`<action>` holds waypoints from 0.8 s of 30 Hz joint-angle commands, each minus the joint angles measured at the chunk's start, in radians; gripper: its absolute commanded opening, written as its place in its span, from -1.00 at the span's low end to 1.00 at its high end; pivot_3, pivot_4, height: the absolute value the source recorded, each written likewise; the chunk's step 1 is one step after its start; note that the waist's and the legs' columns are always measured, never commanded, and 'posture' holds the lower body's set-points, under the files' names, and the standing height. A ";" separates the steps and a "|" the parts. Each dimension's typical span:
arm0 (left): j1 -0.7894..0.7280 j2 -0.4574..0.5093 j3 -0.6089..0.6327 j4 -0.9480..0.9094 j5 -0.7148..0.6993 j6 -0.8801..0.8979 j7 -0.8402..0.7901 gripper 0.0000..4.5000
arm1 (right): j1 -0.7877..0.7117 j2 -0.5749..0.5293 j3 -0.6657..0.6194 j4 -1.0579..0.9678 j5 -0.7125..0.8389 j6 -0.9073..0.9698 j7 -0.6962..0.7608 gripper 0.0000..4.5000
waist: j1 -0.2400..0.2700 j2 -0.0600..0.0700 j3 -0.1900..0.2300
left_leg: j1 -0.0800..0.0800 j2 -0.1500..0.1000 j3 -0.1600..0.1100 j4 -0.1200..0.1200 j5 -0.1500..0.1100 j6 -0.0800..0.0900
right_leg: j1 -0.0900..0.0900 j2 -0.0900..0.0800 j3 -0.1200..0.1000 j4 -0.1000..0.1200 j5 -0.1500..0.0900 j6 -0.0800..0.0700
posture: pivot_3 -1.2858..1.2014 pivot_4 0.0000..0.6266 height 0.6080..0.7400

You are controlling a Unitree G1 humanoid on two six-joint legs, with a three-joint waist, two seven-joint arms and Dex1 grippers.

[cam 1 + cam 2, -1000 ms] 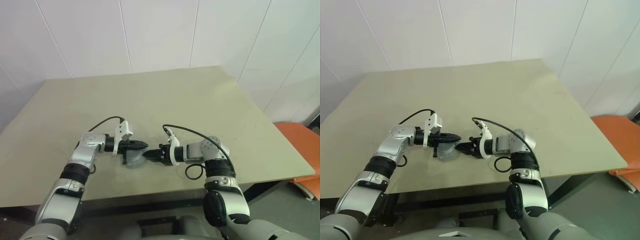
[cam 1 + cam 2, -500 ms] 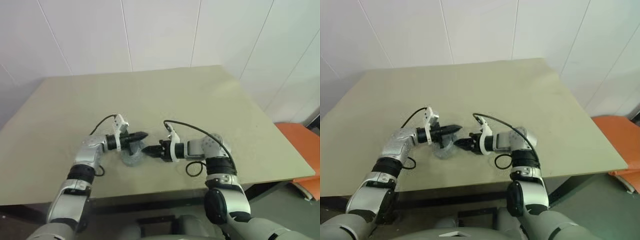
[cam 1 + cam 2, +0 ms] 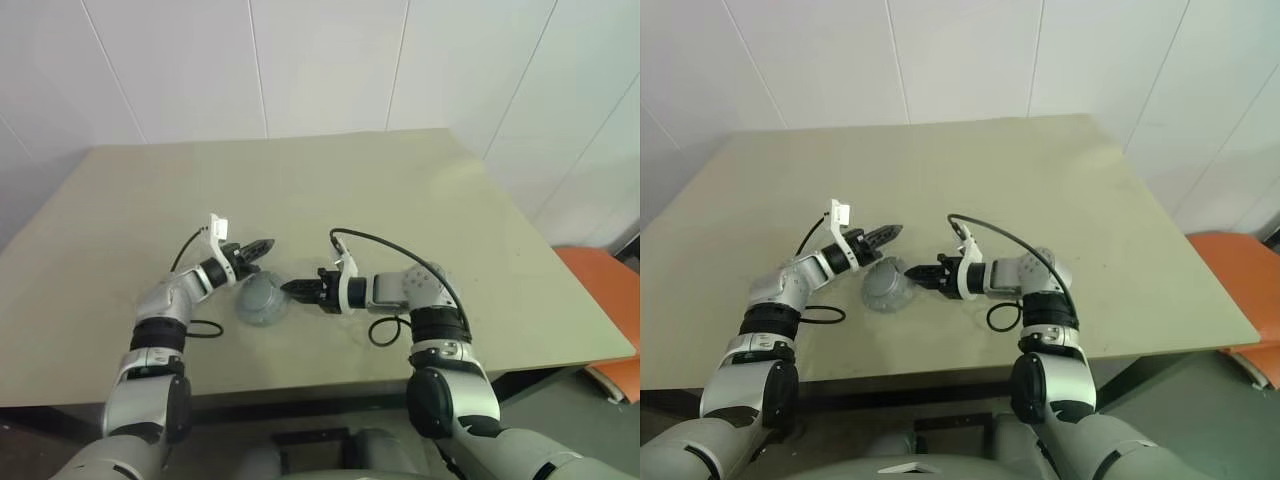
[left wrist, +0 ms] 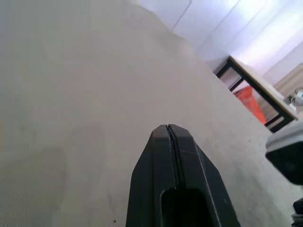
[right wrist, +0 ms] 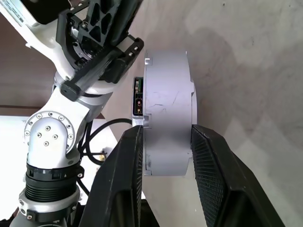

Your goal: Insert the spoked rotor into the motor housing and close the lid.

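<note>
Right gripper (image 5: 163,156) pinches motor housing (image 3: 262,301) by its rim, steadying it near table's (image 3: 420,190) front edge, probably w/ lid on. Left gripper (image 3: 262,246) pressed together, empty, just beside housing.

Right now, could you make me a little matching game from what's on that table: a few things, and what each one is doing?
Things:
1. left gripper
2. right gripper
3. motor housing
4. table

States:
a. clamped by its edge between two black fingers
b. fingers shut, holding nothing
c. beige, bare at the far side
d. gripping the grey case

Pairs: 1-b, 2-d, 3-a, 4-c
</note>
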 commanded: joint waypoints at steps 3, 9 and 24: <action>-0.025 0.014 0.116 -0.016 -0.099 0.048 0.048 -1.00 | -0.073 -0.025 -0.058 0.040 0.051 -0.083 0.007 -0.39 | 0.001 0.000 0.001 | 0.000 0.000 0.000 0.000 0.000 0.000 | 0.000 0.000 0.000 0.000 0.000 0.000 | 0.03 -1.00 1.00; -0.046 0.014 0.211 0.005 -0.188 0.126 0.101 -1.00 | -0.112 -0.074 -0.074 0.104 0.055 -0.140 0.018 -0.39 | 0.001 -0.001 0.001 | -0.001 -0.001 0.000 0.001 0.000 0.000 | 0.000 -0.001 0.000 0.000 0.001 -0.001 | 0.03 -1.00 1.00; 0.025 -0.004 0.252 0.037 -0.214 0.223 0.145 0.29 | -0.180 -0.064 -0.128 0.217 0.092 -0.296 0.010 -0.39 | 0.000 -0.001 0.001 | 0.000 -0.001 0.000 0.002 0.000 0.000 | 0.000 -0.002 0.000 0.001 0.002 -0.004 | 0.03 -1.00 1.00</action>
